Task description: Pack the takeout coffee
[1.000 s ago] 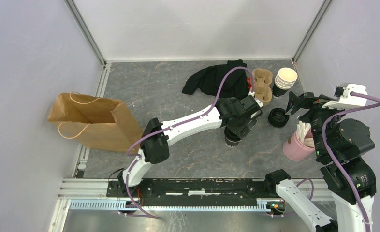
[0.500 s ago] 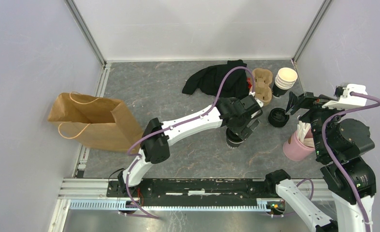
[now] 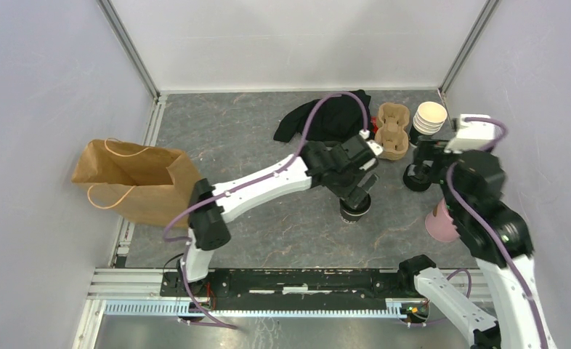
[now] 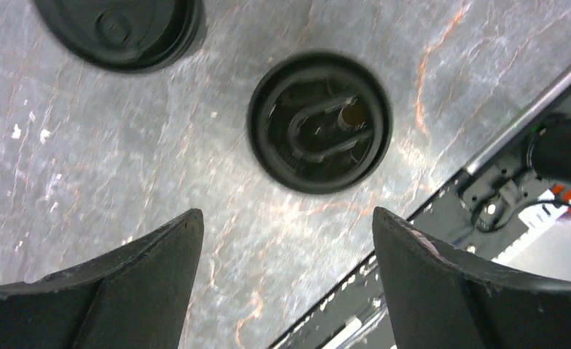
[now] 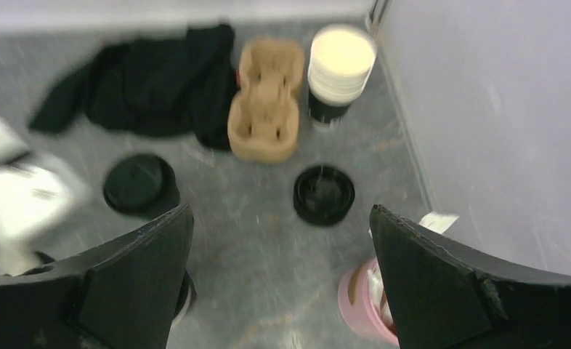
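The left gripper (image 4: pixel 286 218) has its two dark fingers (image 4: pixel 130 283) spread wide, with only the grey, rust-veined table (image 4: pixel 159 167) between them. Just ahead of the tips, a little toward the right finger, stands a black-lidded cup (image 4: pixel 319 120) seen from straight above. A second black lid (image 4: pixel 119 25) lies farther ahead on the left finger's side, cut by the frame, and a metal rail (image 4: pixel 519 120) runs beyond the right finger.
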